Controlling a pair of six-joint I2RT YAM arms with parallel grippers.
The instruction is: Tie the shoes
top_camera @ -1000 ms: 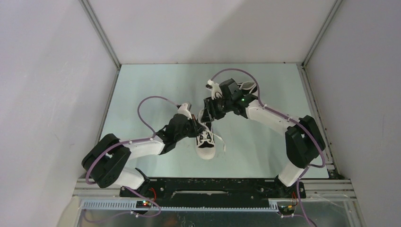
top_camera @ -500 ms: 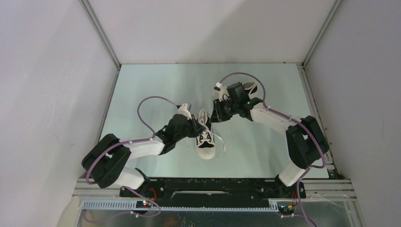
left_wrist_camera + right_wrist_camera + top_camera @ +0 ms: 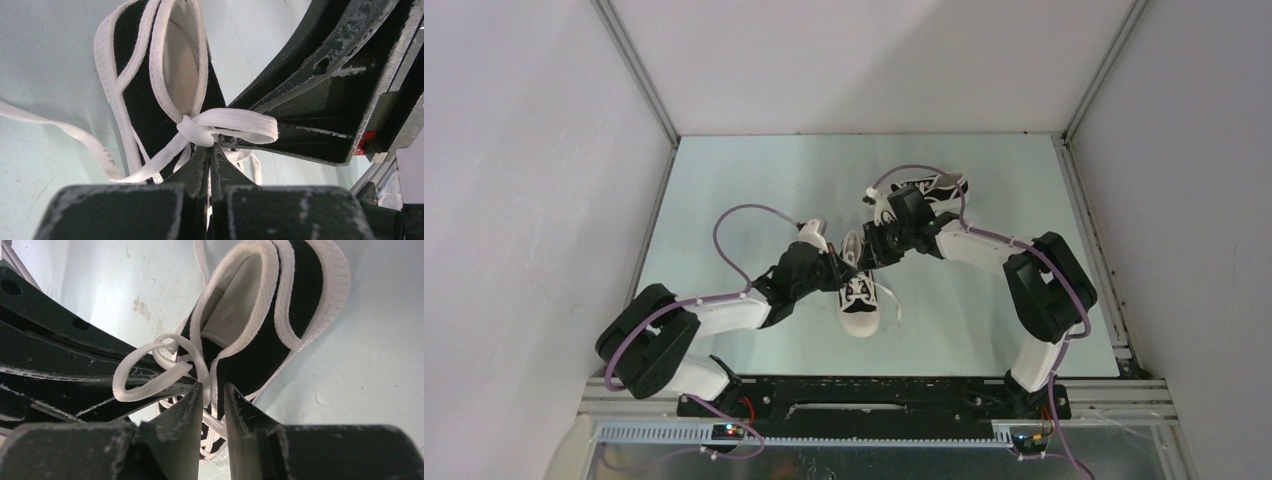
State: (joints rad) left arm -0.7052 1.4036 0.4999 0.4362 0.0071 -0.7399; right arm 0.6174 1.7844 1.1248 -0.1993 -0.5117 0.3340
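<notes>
One black canvas shoe (image 3: 860, 300) with a white toe cap is sitting upright at the frame's centre, toe pointing toward the bottom edge. Its white laces (image 3: 220, 127) are forming a loose knotted loop. The second shoe (image 3: 936, 186) is lying just up and to the right.

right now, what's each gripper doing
left gripper: closed, pinching the white lace just below its knot.
right gripper: narrowly open, a strand of it running between the fingers, not clamped.

A robotics lab test cell: white panel walls (image 3: 524, 150) in aluminium frame rails (image 3: 639, 75) box a pale green tabletop (image 3: 744, 180), with two white-and-black robot arms (image 3: 724, 312) bolted to a black base rail (image 3: 874, 405).
</notes>
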